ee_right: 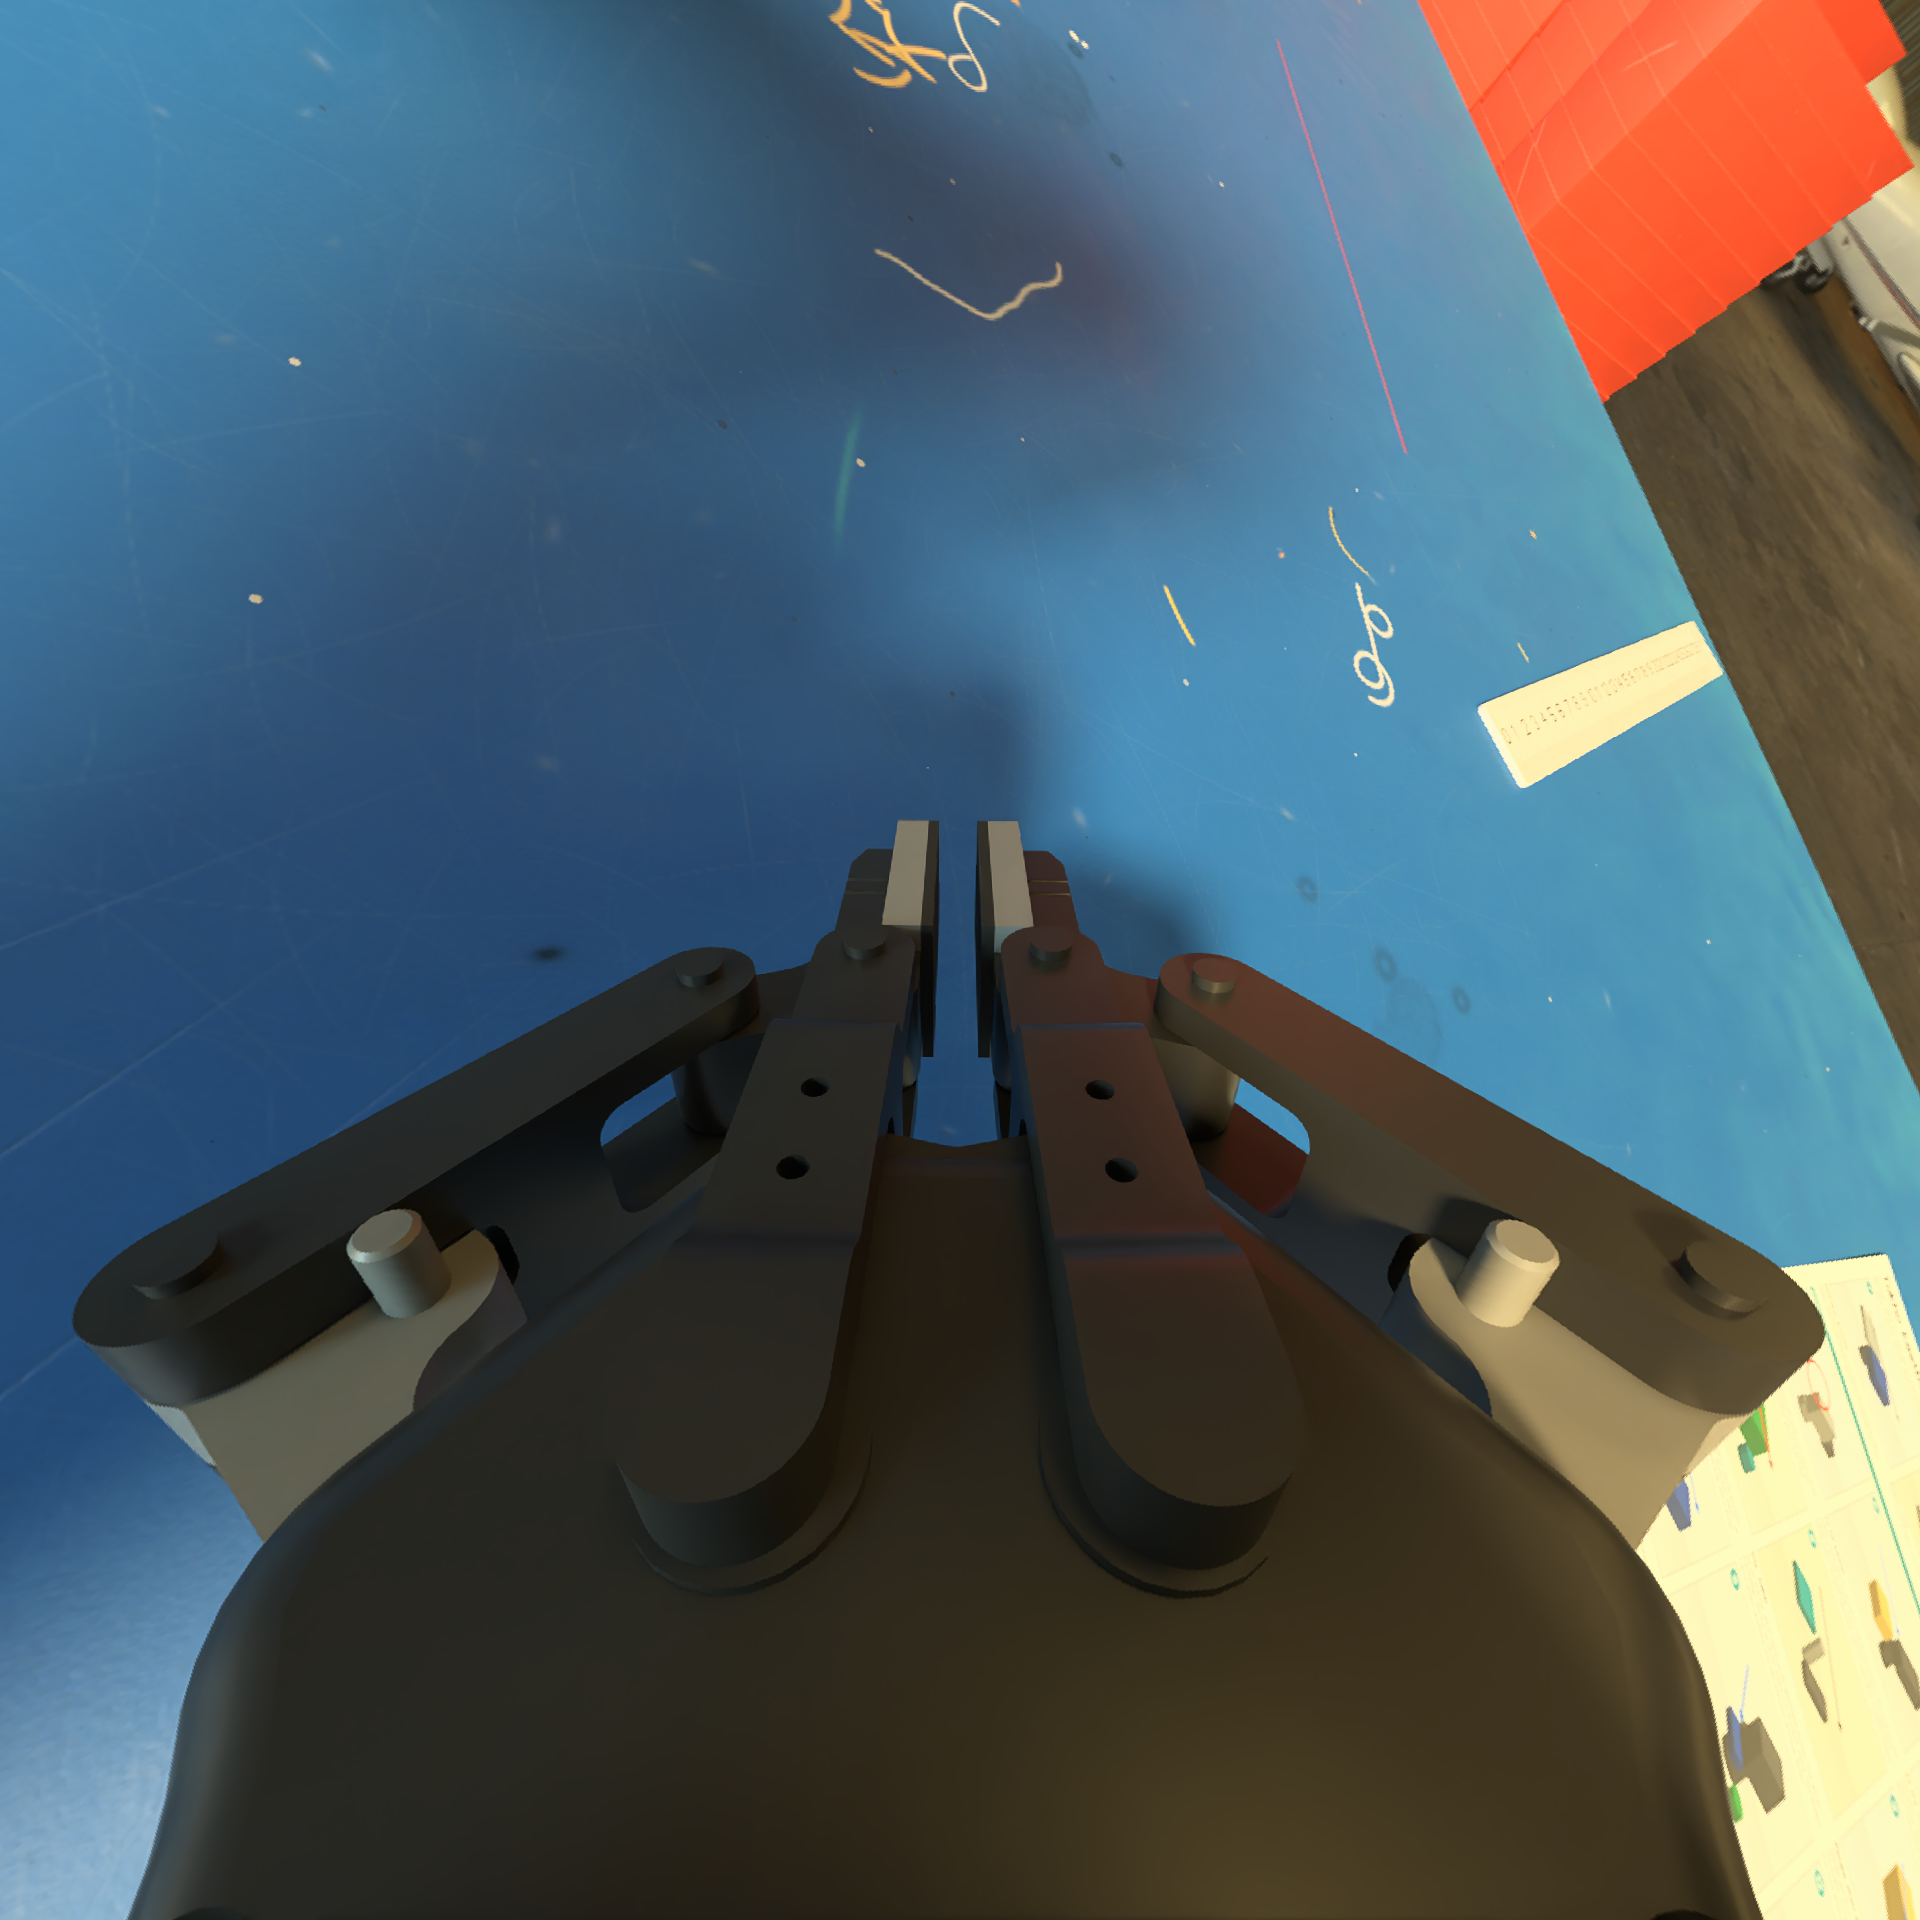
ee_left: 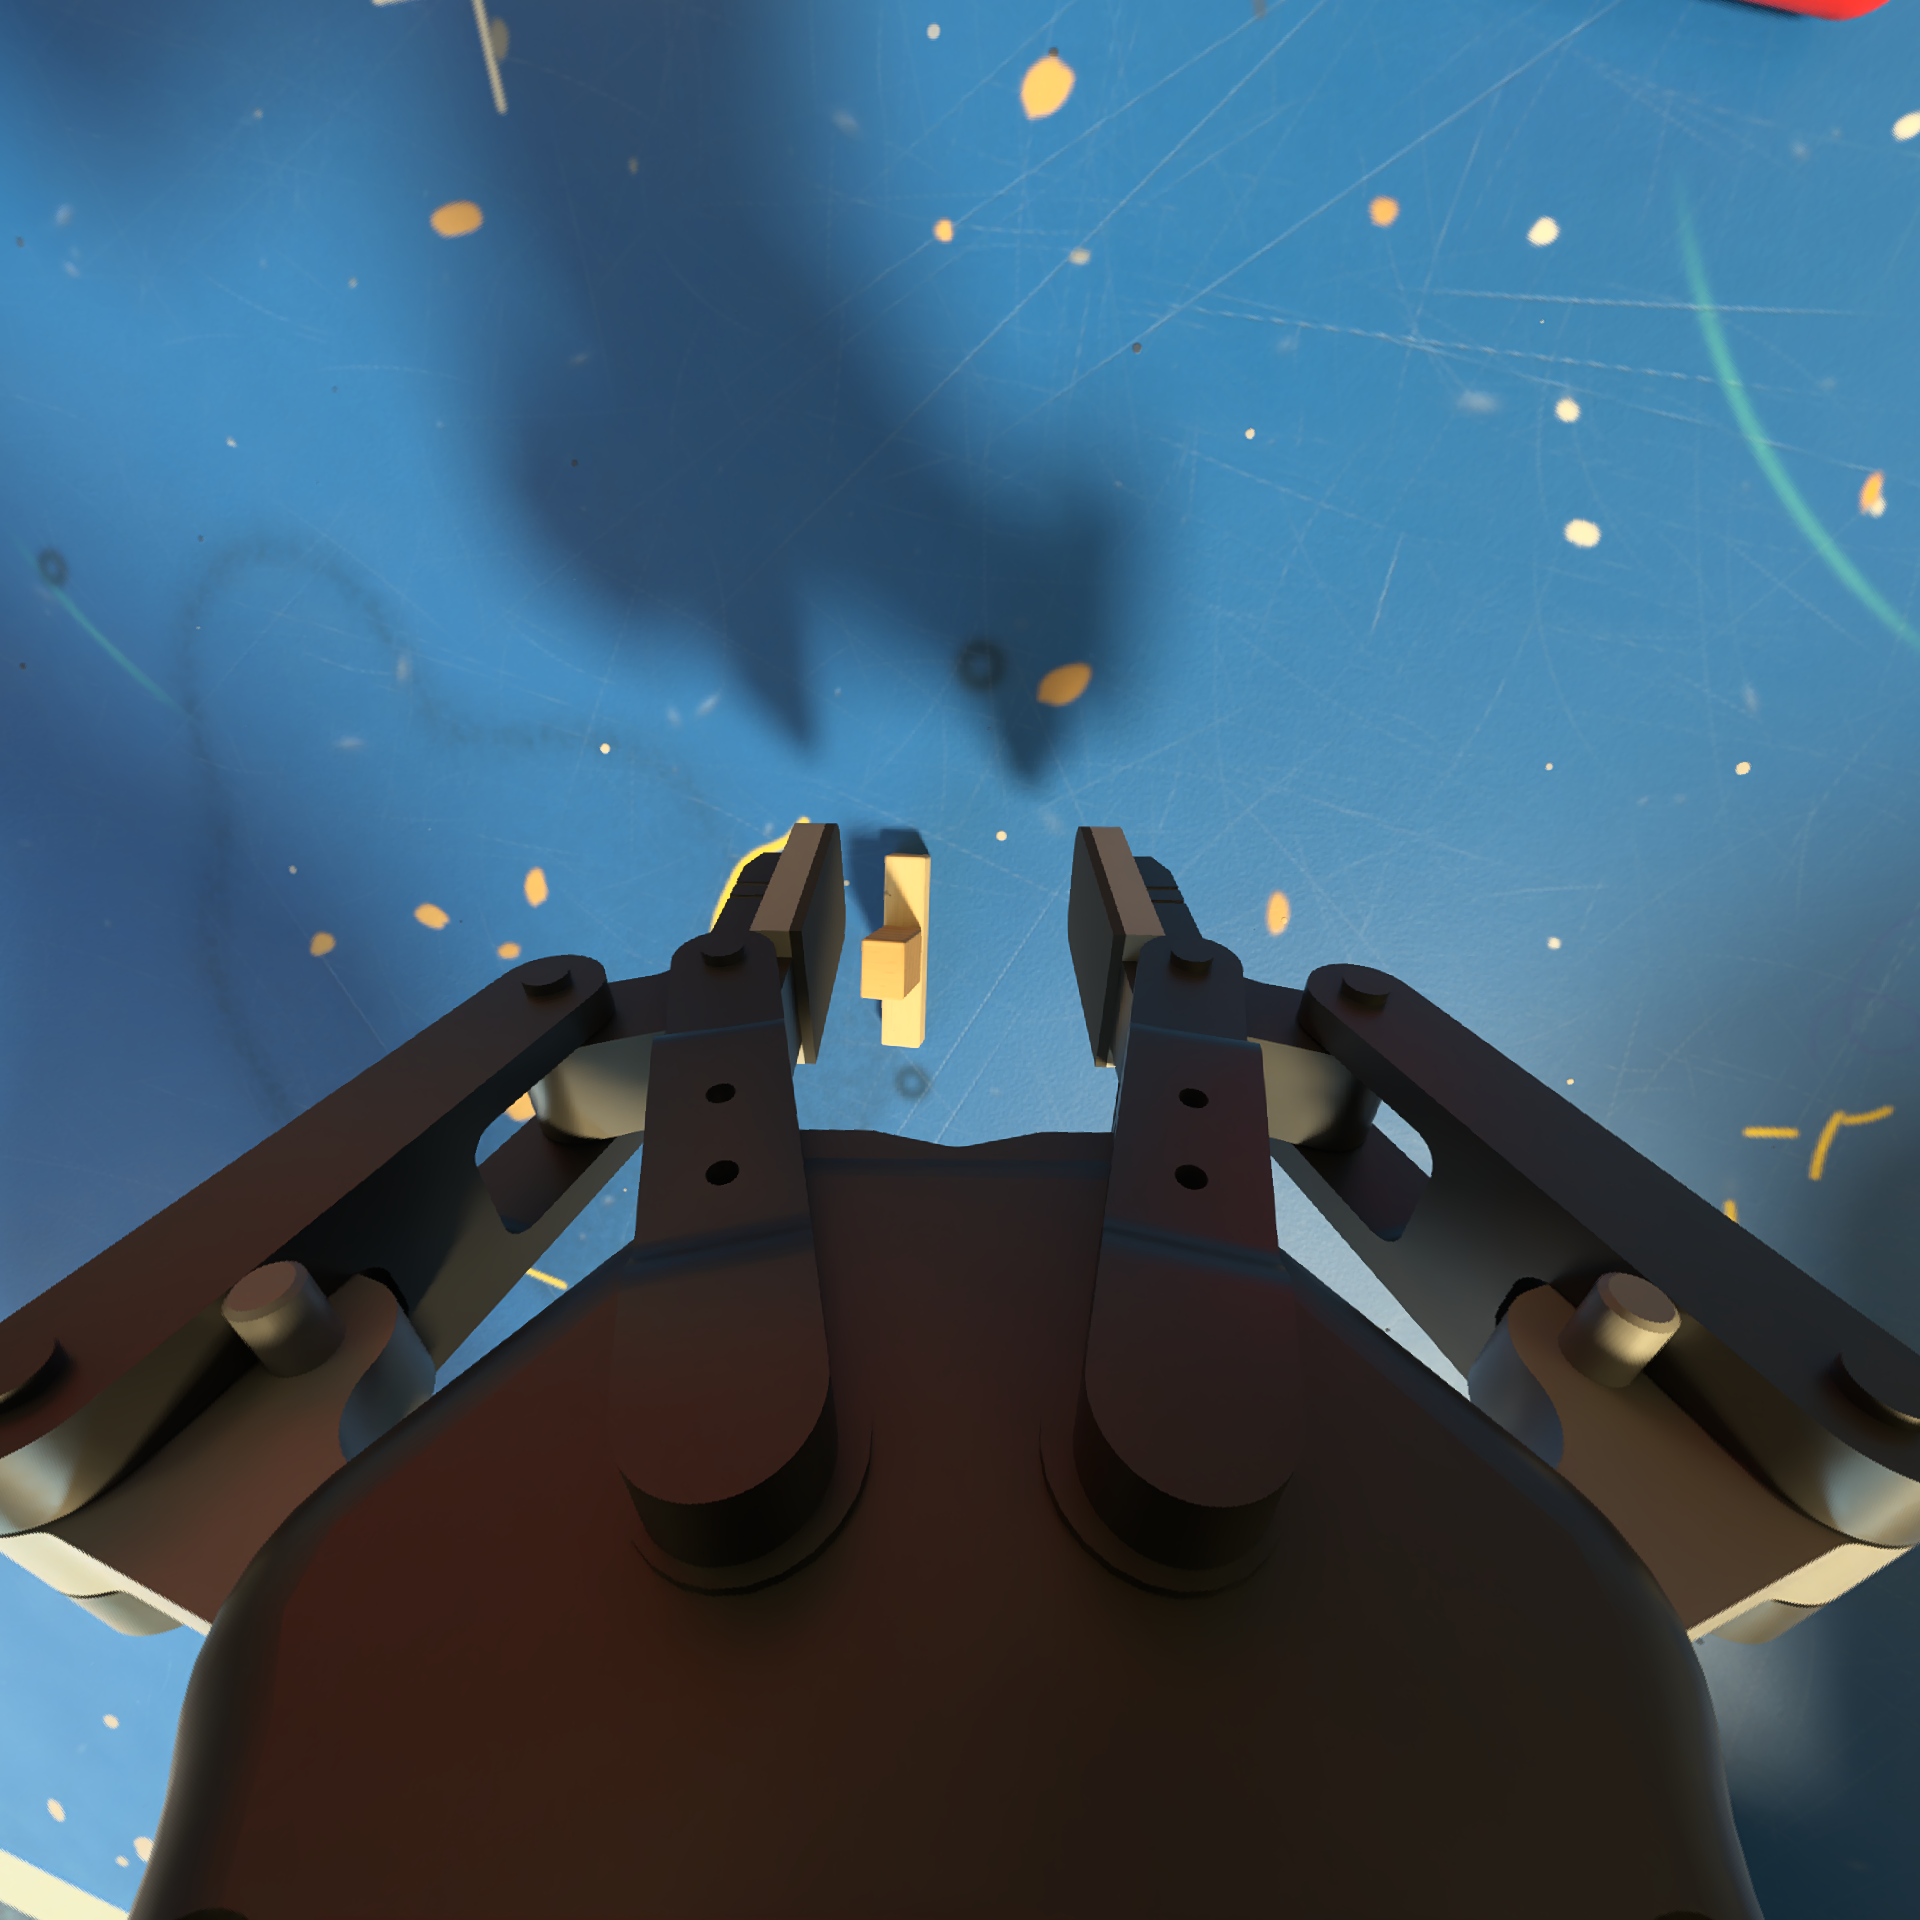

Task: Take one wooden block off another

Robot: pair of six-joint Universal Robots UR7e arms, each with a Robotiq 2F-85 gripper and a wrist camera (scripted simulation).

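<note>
Stretching across both views, the blue surface (ee_left: 1351, 623) is scratched and flecked with pale paint spots. At its far right edge in the right wrist view sits a red box (ee_right: 1683, 177), with a white ruler-like strip (ee_right: 1600, 701) nearer and a printed sheet (ee_right: 1829, 1558) at the lower corner.

Next in size, the left pincer (ee_left: 954, 940) hangs above the surface with its jaws spread wide and nothing held. The right pincer (ee_right: 957, 935) is nearly closed, only a thin slit between its pads, gripping nothing, and no block shows in its view.

Smallest are the task's things: a long wooden block (ee_left: 906, 951) lies on the surface between the left pincer's fingers, nearer the left finger, and a small wooden cube (ee_left: 890, 966) appears to sit on it, overhanging its left side.

The risk, as I judge it, is the off-centre alignment. On closing, the left pad would likely meet the cube first and shove it sideways, or the pads could clamp the long block too, lifting both together instead of separating them.
</note>
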